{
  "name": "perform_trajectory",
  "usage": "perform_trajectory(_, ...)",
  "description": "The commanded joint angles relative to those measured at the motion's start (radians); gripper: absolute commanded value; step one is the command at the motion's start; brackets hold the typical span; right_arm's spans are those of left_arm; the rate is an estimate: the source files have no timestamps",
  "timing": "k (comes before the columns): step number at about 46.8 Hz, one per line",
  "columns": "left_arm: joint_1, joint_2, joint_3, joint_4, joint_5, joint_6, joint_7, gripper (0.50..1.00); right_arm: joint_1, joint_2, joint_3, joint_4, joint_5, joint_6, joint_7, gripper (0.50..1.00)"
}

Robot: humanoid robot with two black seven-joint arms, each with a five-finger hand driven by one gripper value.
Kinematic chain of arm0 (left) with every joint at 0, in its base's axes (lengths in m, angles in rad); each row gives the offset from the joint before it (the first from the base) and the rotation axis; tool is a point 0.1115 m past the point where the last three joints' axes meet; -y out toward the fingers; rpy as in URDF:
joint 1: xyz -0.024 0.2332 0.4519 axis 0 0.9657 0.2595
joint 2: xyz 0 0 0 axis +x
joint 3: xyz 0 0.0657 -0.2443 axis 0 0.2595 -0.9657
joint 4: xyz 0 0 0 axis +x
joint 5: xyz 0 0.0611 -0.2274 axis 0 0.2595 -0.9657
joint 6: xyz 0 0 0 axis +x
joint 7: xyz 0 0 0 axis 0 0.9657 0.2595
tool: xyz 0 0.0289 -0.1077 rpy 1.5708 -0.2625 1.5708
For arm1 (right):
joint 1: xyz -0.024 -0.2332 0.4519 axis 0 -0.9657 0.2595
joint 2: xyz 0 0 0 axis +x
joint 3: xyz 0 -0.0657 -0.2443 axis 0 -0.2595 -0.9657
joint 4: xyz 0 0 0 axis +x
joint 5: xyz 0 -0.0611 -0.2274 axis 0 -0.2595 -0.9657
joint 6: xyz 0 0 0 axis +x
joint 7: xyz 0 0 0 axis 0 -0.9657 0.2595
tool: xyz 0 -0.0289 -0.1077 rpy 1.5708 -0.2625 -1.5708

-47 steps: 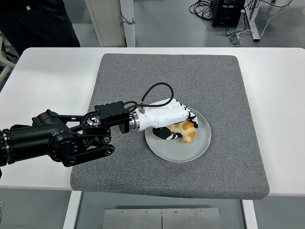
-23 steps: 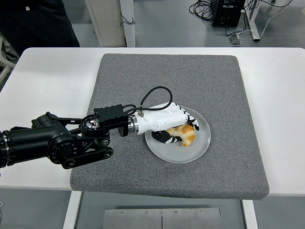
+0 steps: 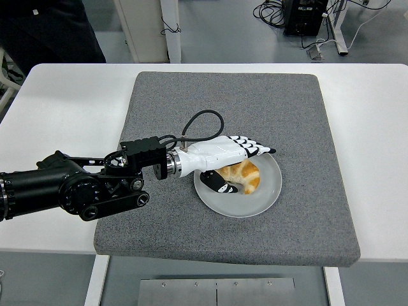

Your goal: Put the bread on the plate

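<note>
Bright, even overhead light; sharp focus.

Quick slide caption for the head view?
Left robot hand open above bread resting on the plate, grey mat beneath.

Grey mat (image 3: 280,115) on white table (image 3: 70,108); person (image 3: 48,29) behind

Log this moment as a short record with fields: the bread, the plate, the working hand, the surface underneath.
bread: on the plate, right of centre
plate: white, round, on the grey mat
left hand: over the plate's back half, fingers extended above the bread, not clasping it
grey mat: covers the middle of the white table
white table: bare at both sides
right arm: not in view
</note>
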Motion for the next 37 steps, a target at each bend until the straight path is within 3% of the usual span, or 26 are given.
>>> perform_trajectory(1,-0.003,0.016,-0.004,-0.008,-0.031,-0.024,-0.033,0.971,0.0,0.0,0.0,0.0,0.0,0.0,-0.001,1.0)
perform_trajectory(17,0.009,0.038,-0.074,-0.013,-0.232,-0.039,-0.151,0.971,0.0,0.0,0.0,0.0,0.0,0.0,0.0,1.0)
perform_trajectory(26,0.104,0.045,-0.246,-0.013,-0.392,-0.038,-0.158,0.971,0.0,0.0,0.0,0.0,0.0,0.0,0.0,1.0)
perform_trajectory(37,0.193,0.048,-0.449,-0.013,-0.447,-0.036,-0.153,0.971,0.0,0.0,0.0,0.0,0.0,0.0,0.0,1.0)
